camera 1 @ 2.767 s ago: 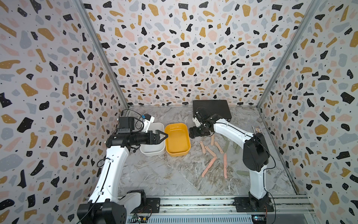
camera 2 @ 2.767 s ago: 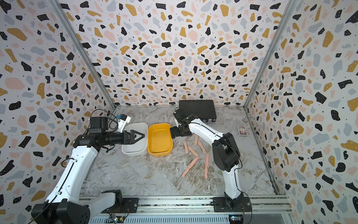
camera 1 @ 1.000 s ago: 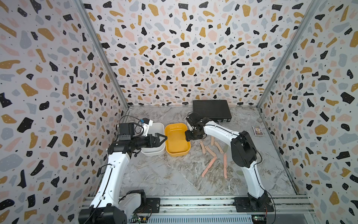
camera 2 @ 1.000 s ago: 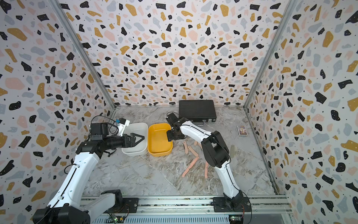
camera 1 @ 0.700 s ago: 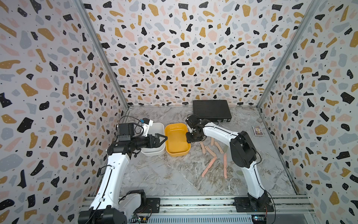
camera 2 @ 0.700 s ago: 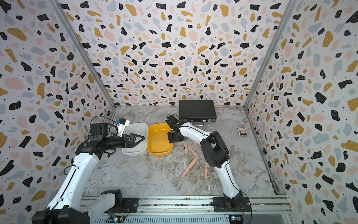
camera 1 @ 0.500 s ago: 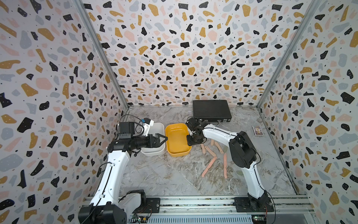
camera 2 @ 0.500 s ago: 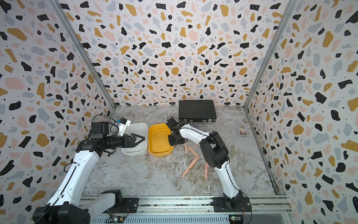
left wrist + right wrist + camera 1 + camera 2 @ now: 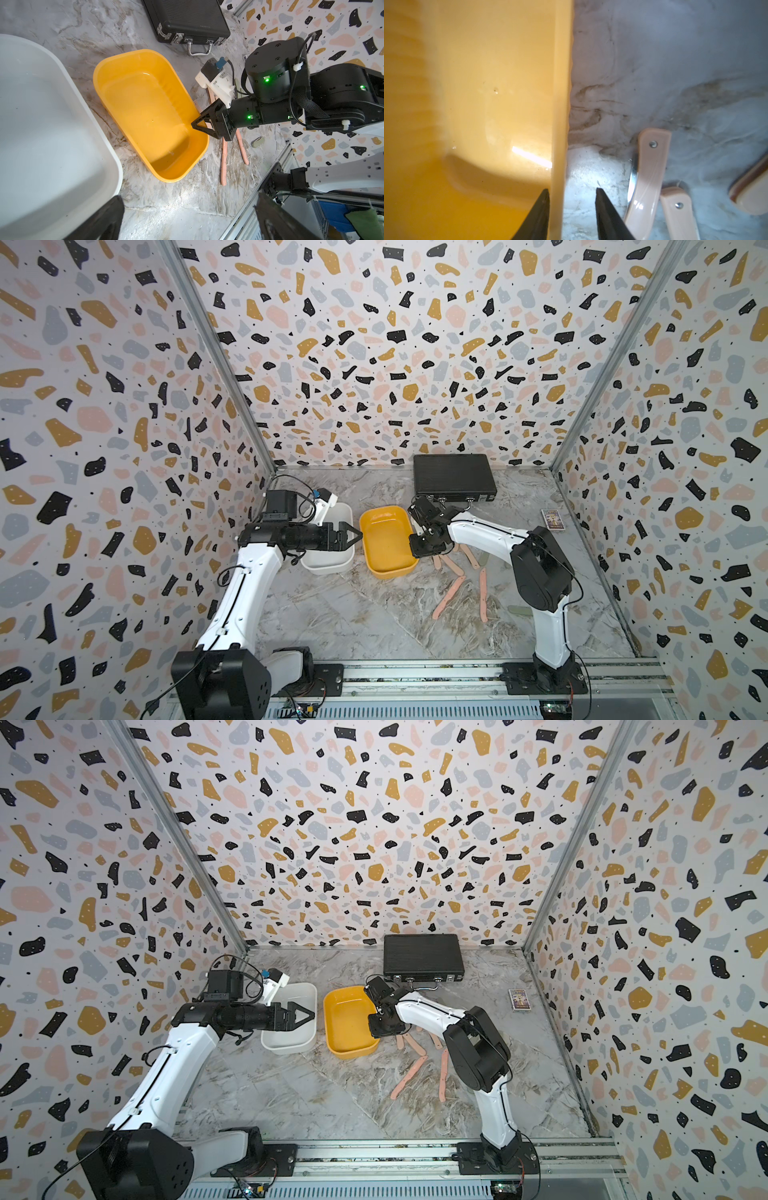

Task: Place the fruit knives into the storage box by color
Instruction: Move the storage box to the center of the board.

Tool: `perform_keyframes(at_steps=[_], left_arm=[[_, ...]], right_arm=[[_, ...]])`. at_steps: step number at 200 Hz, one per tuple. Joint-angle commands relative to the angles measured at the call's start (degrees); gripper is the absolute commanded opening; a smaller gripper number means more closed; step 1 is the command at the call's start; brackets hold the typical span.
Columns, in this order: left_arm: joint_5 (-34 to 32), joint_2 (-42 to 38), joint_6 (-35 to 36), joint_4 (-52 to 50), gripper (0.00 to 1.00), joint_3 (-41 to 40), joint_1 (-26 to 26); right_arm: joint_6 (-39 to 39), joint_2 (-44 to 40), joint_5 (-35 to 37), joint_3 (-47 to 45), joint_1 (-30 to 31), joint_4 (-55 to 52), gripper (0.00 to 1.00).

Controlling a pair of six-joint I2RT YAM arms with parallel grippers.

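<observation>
Right gripper (image 9: 571, 189) jaws part-open, straddled yellow tub (image 9: 488, 83) rim: one finger inside, one outside with a gap. Pink knives (image 9: 650, 176) just beyond the outer finger. Left gripper (image 9: 353, 536) jaws wide apart, white tub (image 9: 328, 566) below them.

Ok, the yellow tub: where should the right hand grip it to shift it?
Pinch the thin upright wall of the yellow tub on its long side beside the pink knives, from above, one finger inside, one outside. The rim is probably the only part narrow enough for the jaws, and the right hand straddles it there, outer finger not yet touching.
</observation>
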Motion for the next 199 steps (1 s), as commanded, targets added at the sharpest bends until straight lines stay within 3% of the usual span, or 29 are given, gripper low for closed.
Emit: perform_keyframes(at_steps=[1,80,199], left_arm=[[-1.9,0.2,1.4,-0.6,0.99,1.7,-1.4],[-2.6,2.5,2.3,-1.6,0.99,3.1,-3.5],[-3.6,0.5,0.9,0.9,0.99,0.4,-4.3]], right_arm=[[0.7,-3.3,-0.4,-2.3,0.5,-0.1,0.39],[1.2,-9.3,-1.0,-9.9,3.8,-0.2,0.46],[1.9,-12.6,-0.3,-13.2,7.6,-0.5,0.49]])
